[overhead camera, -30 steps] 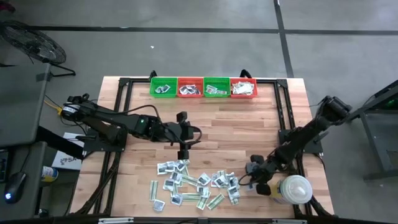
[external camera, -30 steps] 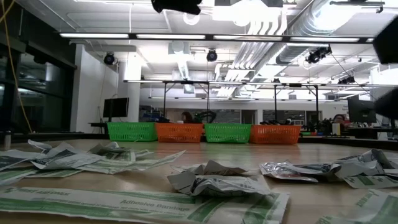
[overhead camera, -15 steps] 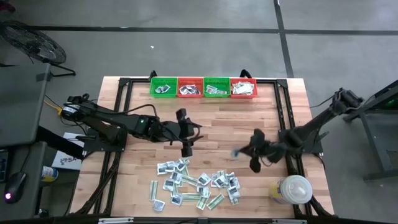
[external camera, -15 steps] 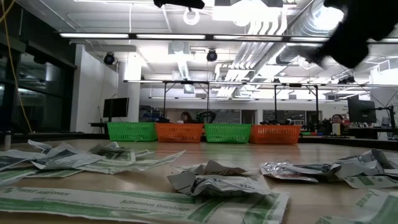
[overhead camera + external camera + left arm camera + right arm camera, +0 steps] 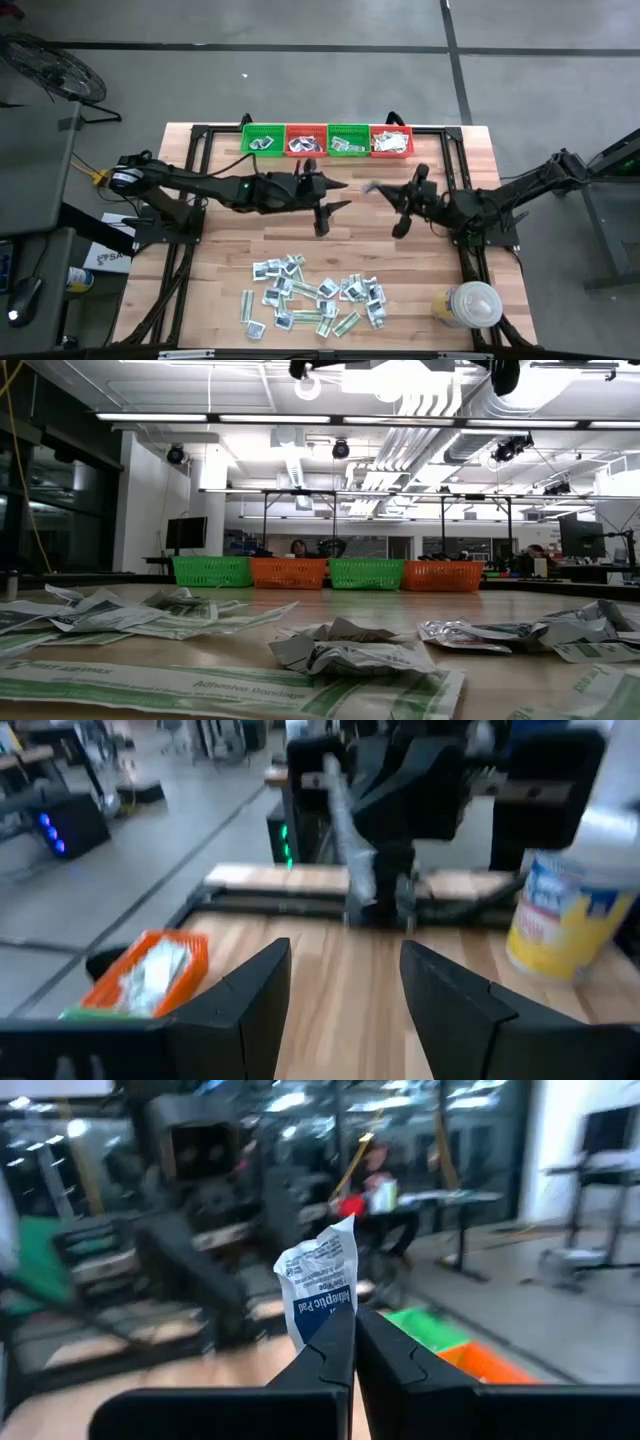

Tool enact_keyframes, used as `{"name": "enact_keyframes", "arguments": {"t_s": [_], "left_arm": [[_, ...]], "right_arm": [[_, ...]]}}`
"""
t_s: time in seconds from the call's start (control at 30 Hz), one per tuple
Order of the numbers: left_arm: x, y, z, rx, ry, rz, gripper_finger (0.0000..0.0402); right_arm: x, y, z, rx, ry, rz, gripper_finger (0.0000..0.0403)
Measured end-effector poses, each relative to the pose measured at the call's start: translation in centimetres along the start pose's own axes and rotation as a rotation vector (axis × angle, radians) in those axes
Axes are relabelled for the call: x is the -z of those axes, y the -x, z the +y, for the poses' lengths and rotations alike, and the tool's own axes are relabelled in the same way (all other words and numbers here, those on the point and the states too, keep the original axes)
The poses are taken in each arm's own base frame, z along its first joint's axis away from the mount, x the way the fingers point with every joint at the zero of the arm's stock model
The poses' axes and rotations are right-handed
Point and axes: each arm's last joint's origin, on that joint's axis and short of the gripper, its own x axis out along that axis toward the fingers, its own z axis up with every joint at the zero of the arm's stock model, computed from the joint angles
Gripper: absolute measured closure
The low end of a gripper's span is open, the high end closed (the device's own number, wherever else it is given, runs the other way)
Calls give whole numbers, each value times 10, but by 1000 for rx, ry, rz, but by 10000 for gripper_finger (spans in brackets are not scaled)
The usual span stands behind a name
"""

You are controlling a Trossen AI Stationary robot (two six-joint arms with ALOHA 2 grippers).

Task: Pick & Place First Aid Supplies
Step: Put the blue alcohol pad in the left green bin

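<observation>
We saw a wooden table with four baskets along its far edge and a heap of packets near the front. The left gripper hung open and empty. The right gripper pinched one pad, carrying it; next it must be handed over to the left gripper.

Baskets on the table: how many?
4, in a row along the table's far edge: green basket, red basket, second green basket, second red basket. None seem hidden.
</observation>
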Motion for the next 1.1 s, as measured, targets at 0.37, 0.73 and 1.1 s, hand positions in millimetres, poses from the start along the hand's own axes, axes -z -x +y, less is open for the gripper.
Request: {"name": "enact_keyframes", "arguments": {"t_s": [0.37,0.73,1.1], "left_arm": [[5,-26,16,10,42,-97,215],[-1,-29,32,-66,69,-167,215],[-4,-30,36,0,67,-195,215]], "right_arm": [[-4,-15,-18,55,6,-44,403],[-3,-19,-22,1,22,-33,403],[4,-28,-23,-27,32,-19,403]]}}
